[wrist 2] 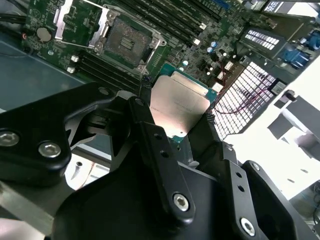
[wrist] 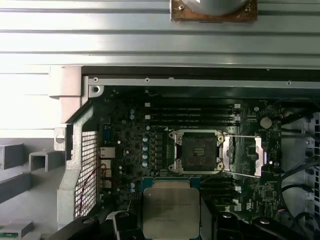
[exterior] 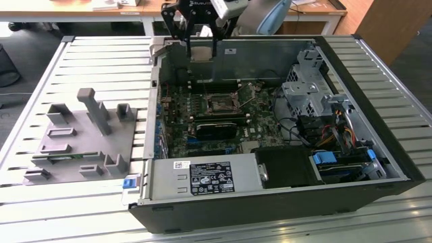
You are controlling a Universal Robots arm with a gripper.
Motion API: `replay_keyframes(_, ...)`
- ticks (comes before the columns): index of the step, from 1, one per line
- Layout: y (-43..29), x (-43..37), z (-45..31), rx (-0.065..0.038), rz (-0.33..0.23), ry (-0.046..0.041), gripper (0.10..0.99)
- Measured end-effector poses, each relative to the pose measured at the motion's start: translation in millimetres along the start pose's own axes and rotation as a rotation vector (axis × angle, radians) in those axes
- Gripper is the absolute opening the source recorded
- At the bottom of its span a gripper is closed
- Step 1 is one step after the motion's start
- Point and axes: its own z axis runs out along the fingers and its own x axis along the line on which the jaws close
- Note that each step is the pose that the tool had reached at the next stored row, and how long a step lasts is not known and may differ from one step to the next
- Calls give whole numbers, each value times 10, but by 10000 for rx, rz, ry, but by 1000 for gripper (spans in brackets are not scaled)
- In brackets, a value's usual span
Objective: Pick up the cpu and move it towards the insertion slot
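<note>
My gripper (exterior: 200,50) hangs above the back wall of the open computer case, shut on the cpu (exterior: 200,53). The chip is a thin square whose tan side faces the exterior camera. In the second wrist view the cpu (wrist 2: 177,107) shows its silvery top, pinched at two opposite edges by the black fingers (wrist 2: 145,90). The insertion slot (exterior: 221,104) is a dark square socket with a shiny frame on the green board, lower and nearer than the chip in the exterior view. In the first wrist view the cpu (wrist: 171,210) sits just short of the insertion slot (wrist: 195,151), whose frame is swung open.
A grey fixture plate (exterior: 74,136) with blocks and posts lies on the slatted table at the exterior view's left. Inside the case are a black card (exterior: 216,129), a power supply (exterior: 202,178), a metal drive cage (exterior: 307,93) and cables (exterior: 337,134). The case walls (exterior: 162,66) ring the board.
</note>
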Motion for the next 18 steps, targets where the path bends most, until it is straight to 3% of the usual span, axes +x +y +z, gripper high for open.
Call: replay_keyframes(18, 231, -356, 28, 0, 1, 2, 541)
